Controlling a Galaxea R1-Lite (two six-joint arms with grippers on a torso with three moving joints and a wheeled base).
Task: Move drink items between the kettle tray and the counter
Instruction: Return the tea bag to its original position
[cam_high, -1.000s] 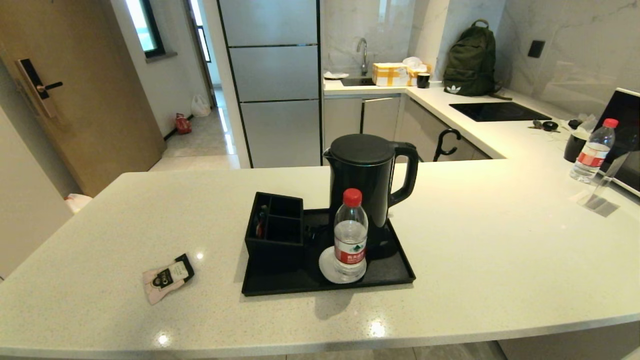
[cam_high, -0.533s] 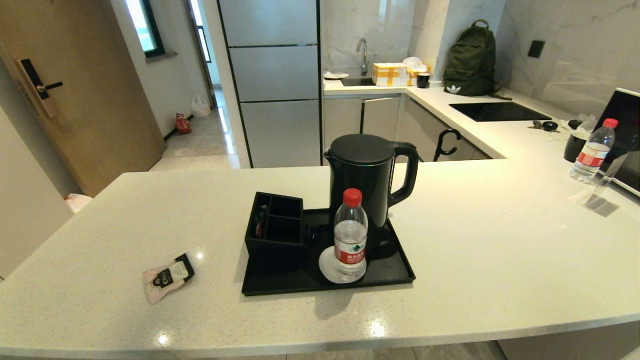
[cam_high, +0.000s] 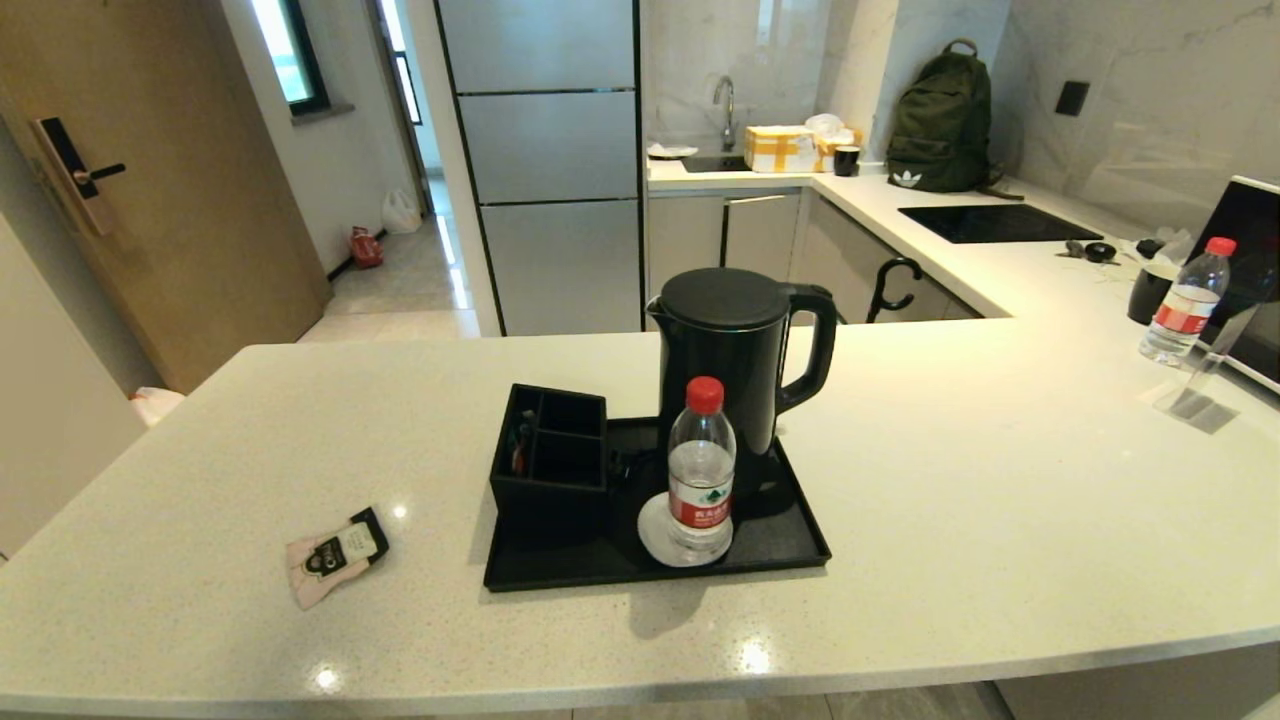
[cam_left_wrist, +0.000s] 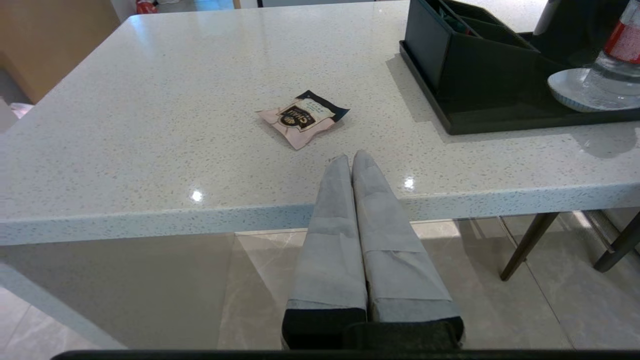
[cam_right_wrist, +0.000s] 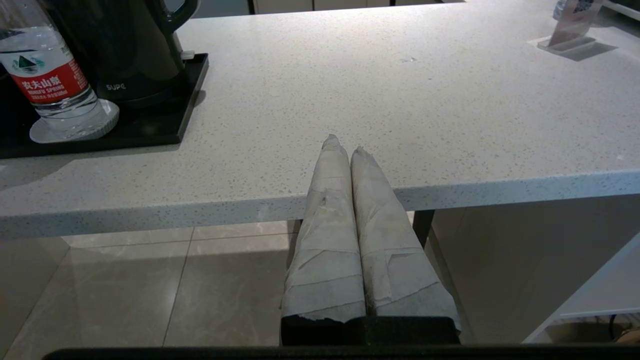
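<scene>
Two tools – left tool (cam_left_wrist: 352, 161), right tool (cam_right_wrist: 344, 144) – closed, empty, before speckled counter (cam_high: 1000, 500); kitchen behind.

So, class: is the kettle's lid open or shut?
Shut. In the head view the flat lid lies level on the upright kettle, with no gap showing at the rim.

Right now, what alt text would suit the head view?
A black kettle and water bottle stand on a black tray on a pale counter; a pink sachet lies on the counter, left of the tray.
</scene>
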